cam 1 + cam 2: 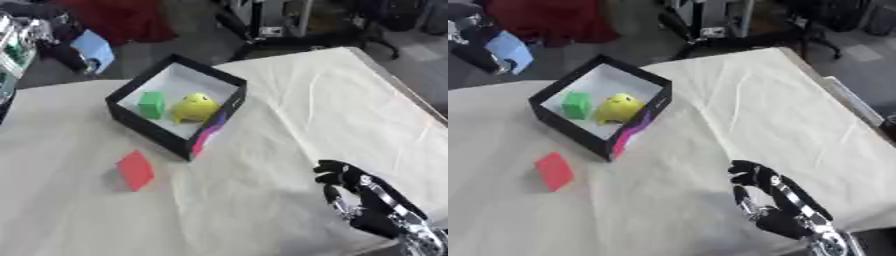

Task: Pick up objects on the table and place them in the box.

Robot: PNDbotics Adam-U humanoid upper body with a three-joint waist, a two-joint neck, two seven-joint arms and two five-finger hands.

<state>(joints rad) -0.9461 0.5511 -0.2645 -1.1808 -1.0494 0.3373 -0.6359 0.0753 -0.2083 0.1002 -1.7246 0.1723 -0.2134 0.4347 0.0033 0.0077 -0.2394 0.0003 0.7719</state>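
A table [350,115] draped in a creased cream cloth fills most of both views, lying askew, which suggests the head is tilted. On its far left part stands the black box [138,121] with a white interior, turned cornerwise to the robot, its open top easy to reach from above. Inside it lie a yellow rounded object [194,107] and, just beside that, a green block [151,104], so I judge two items already delivered. The robot's right hand [767,200] comes in from the lower right corner, well apart from everything, fingers curled inward and holding nothing; it looks parked, not mid-reach. The things left out are the light-blue block in the left hand and the red block [135,170], lying on the cloth near the box's near-left wall, on the side a left hand would reach more naturally, and the left hand shows in the upper left corner. The right eye view shows more of the hand's wrist and the table's right edge; the left eye view cuts the forearm off sooner.
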